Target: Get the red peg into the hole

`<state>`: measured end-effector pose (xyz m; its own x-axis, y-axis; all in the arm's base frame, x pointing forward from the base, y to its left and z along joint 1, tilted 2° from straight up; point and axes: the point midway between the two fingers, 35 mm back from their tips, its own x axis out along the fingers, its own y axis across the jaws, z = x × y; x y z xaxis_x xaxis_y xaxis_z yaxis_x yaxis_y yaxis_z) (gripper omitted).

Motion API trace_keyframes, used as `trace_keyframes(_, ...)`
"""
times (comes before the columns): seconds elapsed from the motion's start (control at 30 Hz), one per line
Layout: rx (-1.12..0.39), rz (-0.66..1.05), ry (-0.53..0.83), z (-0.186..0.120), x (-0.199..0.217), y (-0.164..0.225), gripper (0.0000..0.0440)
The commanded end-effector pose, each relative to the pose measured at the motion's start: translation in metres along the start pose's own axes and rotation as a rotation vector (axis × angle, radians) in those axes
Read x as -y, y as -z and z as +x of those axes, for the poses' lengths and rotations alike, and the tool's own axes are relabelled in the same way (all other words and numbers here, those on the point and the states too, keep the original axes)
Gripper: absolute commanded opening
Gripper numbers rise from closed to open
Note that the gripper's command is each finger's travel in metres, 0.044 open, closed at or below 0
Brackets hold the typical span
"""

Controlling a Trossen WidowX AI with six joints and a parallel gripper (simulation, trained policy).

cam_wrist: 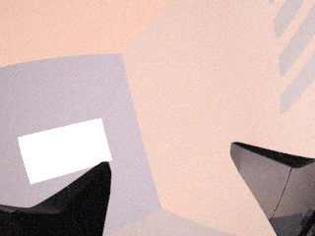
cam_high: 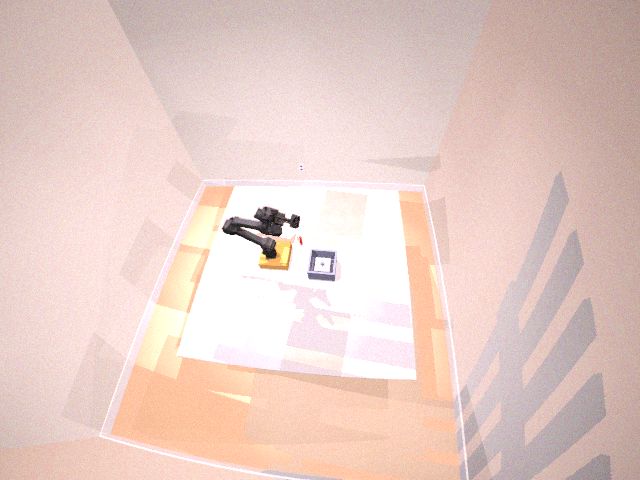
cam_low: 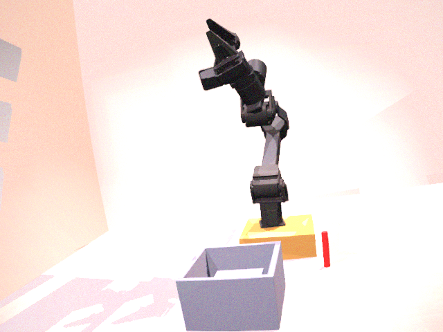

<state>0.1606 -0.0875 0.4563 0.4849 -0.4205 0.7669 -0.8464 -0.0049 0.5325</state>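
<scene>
The red peg (cam_high: 300, 240) (cam_low: 325, 249) stands upright on the white surface, beside the yellow base block. The open grey box (cam_high: 321, 276) (cam_low: 228, 303) stands apart from the peg. The pale plate (cam_high: 317, 268) (cam_low: 243, 273) lies at its bottom, with a small dark mark at its middle in the top view; no peg shows in it. My gripper (cam_high: 295, 221) (cam_low: 208, 26) (cam_wrist: 172, 159) is open and empty, raised high above the box and the peg and tilted upward. The wrist view shows neither the peg nor the box, only the fingers, walls and a bright window-like rectangle.
The yellow block (cam_high: 281, 264) (cam_low: 298, 246) carries the arm's base. In the exterior view the box is in the foreground, with the yellow block behind it and the peg at the block's right. Room walls surround the floor area.
</scene>
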Motion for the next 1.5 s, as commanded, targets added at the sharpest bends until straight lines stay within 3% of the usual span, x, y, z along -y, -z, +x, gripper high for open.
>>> trace_keyframes(0.0, -0.006, 0.003, 0.016, 0.002, 0.004, 0.002, 0.0421)
trace_keyframes(0.07, -0.015, 0.012, 0.063, 0.005, 0.016, 0.005, 0.044)
trace_keyframes(0.27, -0.023, 0.037, 0.265, 0.008, 0.065, 0.015, 0.044)
trace_keyframes(0.6, -0.042, 0.008, 0.612, -0.012, 0.14, 0.035, 0.044)
trace_keyframes(1.03, -0.131, -0.123, 1.038, -0.07, 0.212, 0.061, 0.044)
trace_keyframes(1.47, -0.279, -0.31, 1.429, -0.144, 0.246, 0.078, 0.044)
